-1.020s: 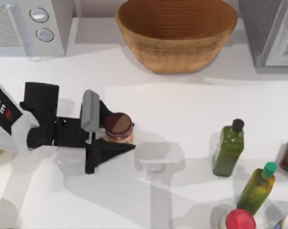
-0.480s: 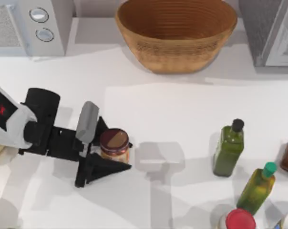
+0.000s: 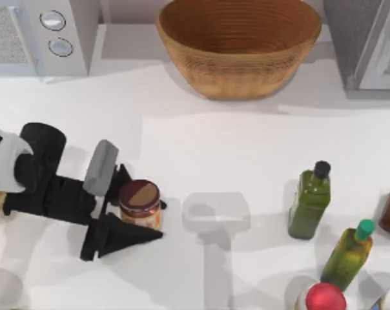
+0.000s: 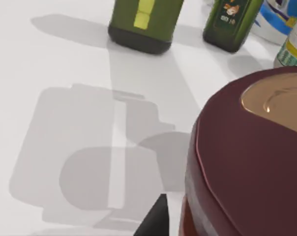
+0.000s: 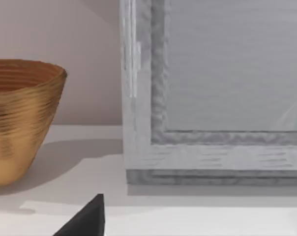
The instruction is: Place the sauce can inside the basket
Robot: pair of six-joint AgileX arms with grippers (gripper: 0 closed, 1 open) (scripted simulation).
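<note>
The left end effector [image 3: 133, 205] sits at the lower left of the top view, its two dark fingers clasped on either side of the can [image 3: 140, 203]. One finger [image 3: 121, 236] runs along the can's near side, the other lies behind it toward the frame's upper edge. In the left wrist view the can [image 4: 247, 162] looms close, orange-red body and maroon lid with a brown patch, with a dark finger tip beside its base. The can looks to be held. Whether it is off the worktop [image 3: 246, 148] is hard to tell; a grey shadow lying to its right on the worktop hints that it may be raised a little.

The basket [image 3: 239, 45] stands at the top centre of the top view, well apart from the can and up and to its right. In the right wrist view the basket [image 5: 20, 118] appears at left beside a grey framed cabinet [image 5: 212, 98].

I judge the step in hand to be the carry after the grasp. The next move calls for lifting the can high enough to clear the basket rim, swinging it toward the top centre, bringing it over the basket's hollow, then letting go.

The bottles [image 3: 310, 200] at the lower right lie away from that path.
</note>
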